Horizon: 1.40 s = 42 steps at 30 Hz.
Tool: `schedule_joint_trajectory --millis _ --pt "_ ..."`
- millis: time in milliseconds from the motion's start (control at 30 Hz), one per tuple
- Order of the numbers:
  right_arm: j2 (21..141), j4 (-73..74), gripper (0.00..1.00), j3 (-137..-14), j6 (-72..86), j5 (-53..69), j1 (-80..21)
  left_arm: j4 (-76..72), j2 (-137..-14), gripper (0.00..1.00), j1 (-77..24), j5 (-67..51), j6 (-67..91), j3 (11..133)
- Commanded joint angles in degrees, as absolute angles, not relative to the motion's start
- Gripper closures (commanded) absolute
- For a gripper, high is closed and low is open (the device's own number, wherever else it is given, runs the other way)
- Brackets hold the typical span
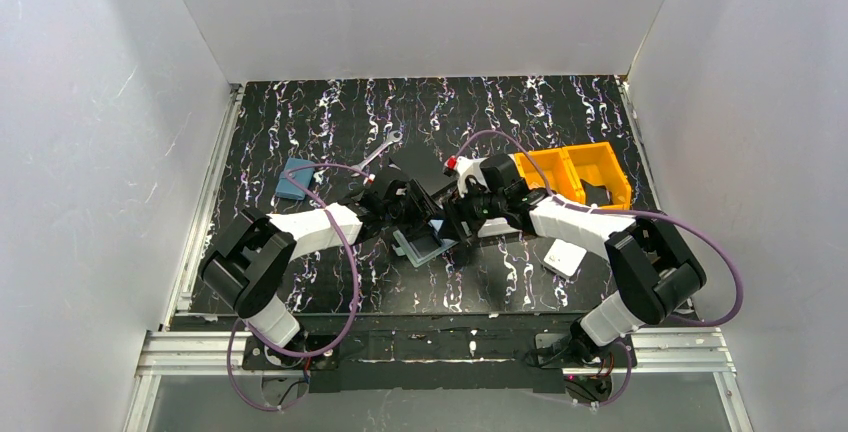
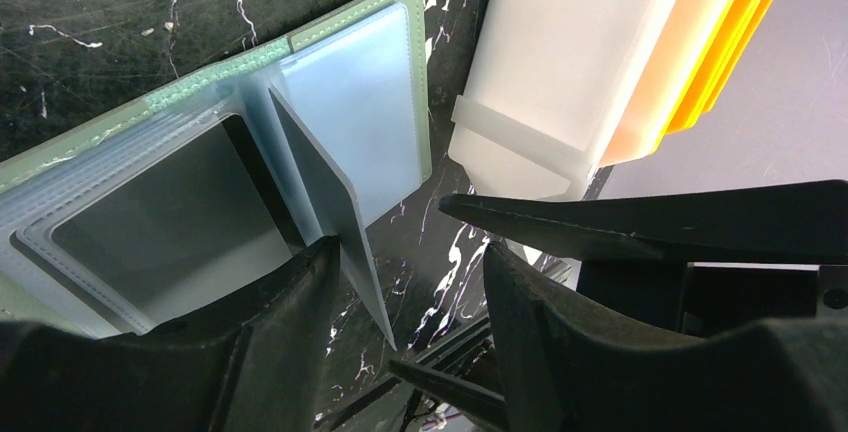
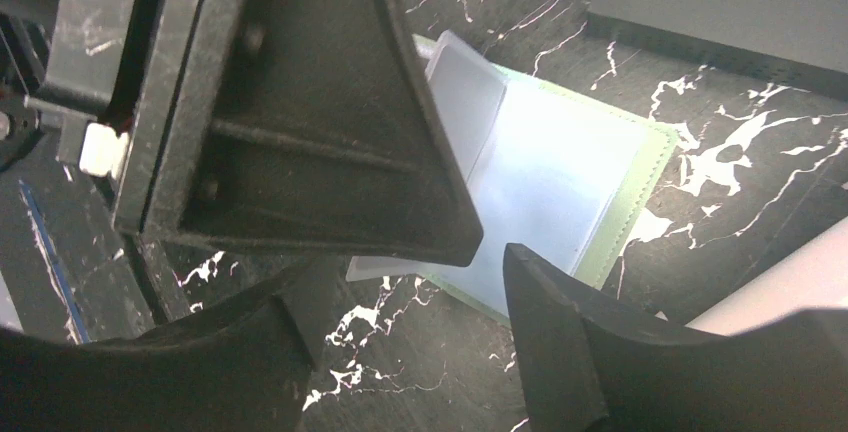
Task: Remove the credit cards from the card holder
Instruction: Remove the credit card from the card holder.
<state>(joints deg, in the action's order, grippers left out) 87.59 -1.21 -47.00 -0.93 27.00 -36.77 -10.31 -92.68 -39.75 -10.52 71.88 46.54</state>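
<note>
The card holder point(image 1: 424, 246) lies open on the black marbled table between both arms, with mint-green edges and grey-blue sleeves point(image 2: 360, 92). One sleeve leaf point(image 2: 335, 212) stands up on edge and leans against the inner side of my left gripper's left finger point(image 2: 285, 322). The left gripper point(image 2: 410, 252) is open, with a wide gap to its other finger. My right gripper point(image 3: 410, 272) hovers open over the holder's near edge point(image 3: 600, 202), with nothing between its fingers. I cannot tell the credit cards apart from the sleeves.
Orange bins point(image 1: 585, 174) stand at the right, and a white box point(image 1: 565, 257) lies near the right arm. A blue pouch point(image 1: 294, 179) and a wrench point(image 1: 378, 152) are at the left. A black square plate point(image 3: 730, 2) lies just beyond the holder.
</note>
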Motion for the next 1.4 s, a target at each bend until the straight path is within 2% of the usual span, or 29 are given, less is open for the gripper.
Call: schedule_joint_trajectory --millis 0,133,233,400,767,867,900,1000,1033,1067,1133,1200,1367 --pt "88.2 -6.6 0.34 -46.8 2.3 24.4 -36.9 -10.2 -92.6 0.46 -39.5 -11.3 72.2 47.5" --pt "88.6 -6.7 0.42 -46.6 3.0 24.0 -37.0 -10.5 -92.5 0.46 -39.5 -11.5 72.6 47.6" --pt "88.3 -7.4 0.42 -46.2 3.3 24.5 -37.0 -10.8 -92.5 0.46 -39.4 -11.6 73.1 47.7" --pt "87.3 -9.6 0.35 -44.7 4.6 28.1 -37.0 -11.1 -92.4 0.47 -39.5 -11.3 74.4 47.6" --pt "86.8 -10.1 0.37 -43.6 4.9 24.5 -37.0 -11.3 -92.6 0.49 -39.5 -11.2 75.9 47.6" --pt "88.5 -8.9 0.43 -44.3 4.5 22.9 -36.9 -11.5 -93.0 0.50 -39.5 -11.6 75.9 47.7" --pt "89.3 -8.5 0.49 -44.8 4.6 23.2 -36.9 -11.6 -93.0 0.50 -39.5 -11.7 75.9 47.7" --pt "91.5 -7.8 0.71 -46.1 5.7 24.3 -36.9 -11.7 -92.1 0.50 -39.4 -11.3 75.6 47.0" --pt "92.5 -6.8 0.88 -47.1 6.3 23.8 -36.8 -11.6 -90.5 0.49 -39.5 -10.1 74.4 46.1" --pt "92.3 -6.7 0.99 -47.0 7.2 24.0 -36.1 -11.6 -88.1 0.49 -39.5 -8.5 72.7 44.5" --pt "89.7 -9.2 0.99 -45.7 11.5 30.8 -33.8 -11.9 -80.1 0.46 -39.5 -4.5 68.8 38.9" --pt "86.0 -13.7 0.99 -44.4 19.5 38.6 -32.4 -18.4 -68.6 0.43 -39.4 -6.0 64.3 31.2" --pt "85.3 -11.2 0.99 -46.8 27.6 49.4 -31.4 -27.2 -58.6 0.42 -39.6 -8.6 66.0 23.3"
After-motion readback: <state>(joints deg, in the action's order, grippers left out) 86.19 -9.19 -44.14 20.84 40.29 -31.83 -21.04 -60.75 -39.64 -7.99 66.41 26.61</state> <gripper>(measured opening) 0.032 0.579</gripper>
